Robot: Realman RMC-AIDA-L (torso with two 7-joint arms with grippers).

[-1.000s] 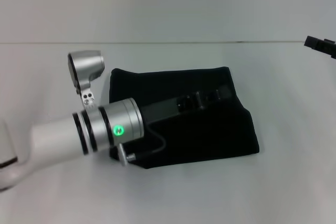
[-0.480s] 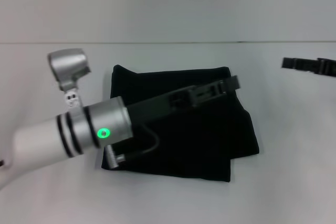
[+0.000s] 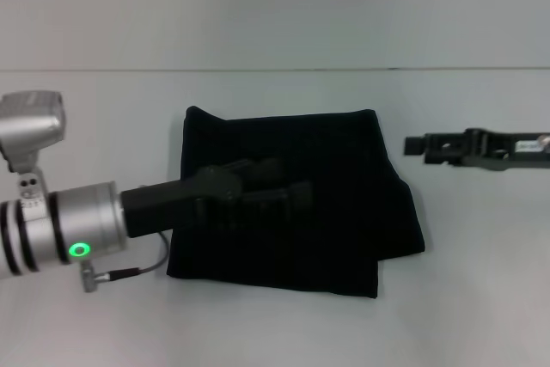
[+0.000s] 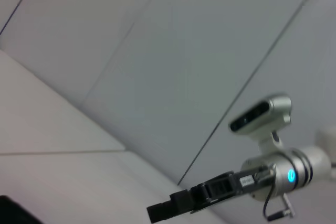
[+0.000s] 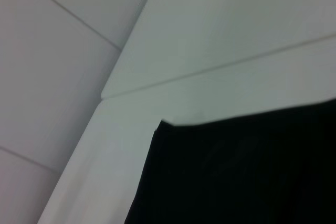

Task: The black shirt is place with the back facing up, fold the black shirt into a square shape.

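Observation:
The black shirt (image 3: 335, 212) lies folded into a rough rectangle in the middle of the white table, plain side up, with a stepped edge at its near right. My left gripper (image 3: 288, 191) hovers over the shirt's left-middle part, its arm reaching in from the left. The right gripper (image 3: 411, 145) comes in from the right and sits just beyond the shirt's upper right edge, apart from the cloth. It also shows in the left wrist view as the right gripper (image 4: 157, 213). The right wrist view shows a corner of the shirt (image 5: 236, 171) on the table.
The white table (image 3: 481, 281) spreads out on every side of the shirt, and a seam crosses it behind the shirt. A thin cable (image 3: 142, 268) hangs by the left wrist, close to the shirt's near left corner.
The left arm has drawn back to the left, taking its gripper from the shirt's upper right area to its middle. The right gripper has moved in from the right edge toward the shirt.

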